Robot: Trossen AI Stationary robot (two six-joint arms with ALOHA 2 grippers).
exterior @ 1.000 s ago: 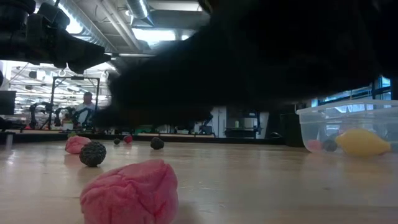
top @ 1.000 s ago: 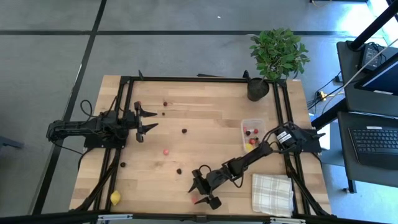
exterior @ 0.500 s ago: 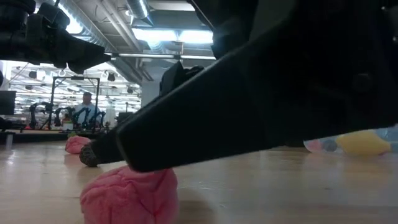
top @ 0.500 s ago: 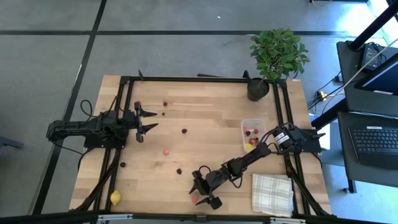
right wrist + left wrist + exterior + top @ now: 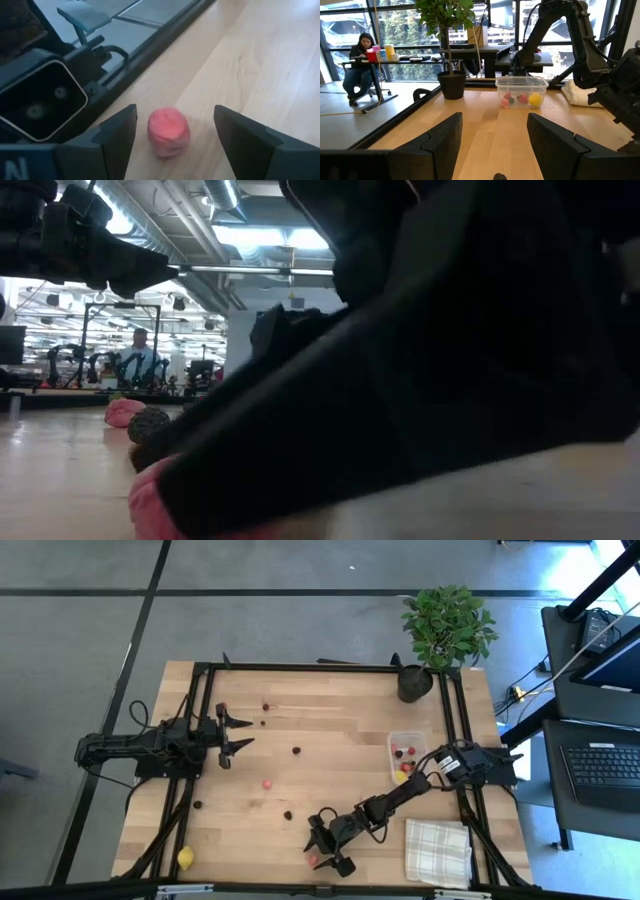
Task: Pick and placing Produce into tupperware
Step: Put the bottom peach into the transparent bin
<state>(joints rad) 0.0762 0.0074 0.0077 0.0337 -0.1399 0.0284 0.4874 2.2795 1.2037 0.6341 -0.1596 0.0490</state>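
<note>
My right gripper (image 5: 322, 843) reaches to the table's near edge. It is open, and its two fingers stand on either side of a pink berry (image 5: 169, 131) without touching it. That berry (image 5: 313, 859) rests on the wood. In the low view the right gripper (image 5: 400, 380) hides most of it. The clear tupperware (image 5: 405, 754) sits at the right and holds red bits and a yellow piece (image 5: 535, 100). Loose berries (image 5: 266, 783) and a lemon (image 5: 186, 858) lie scattered. My left gripper (image 5: 238, 733) waits open at the left side.
A black plant pot (image 5: 415, 683) stands at the far right corner. A white checked cloth (image 5: 437, 851) lies near the right corner. A camera housing (image 5: 40, 100) and a black rail sit just beyond the pink berry at the near edge. A dark berry (image 5: 150, 423) lies farther in.
My right gripper has come down toward the pink berry at the near edge, staying open. In the low view its dark body first hung clear of the berry's top, then dropped over it and now hides most of the berry and the tupperware behind.
</note>
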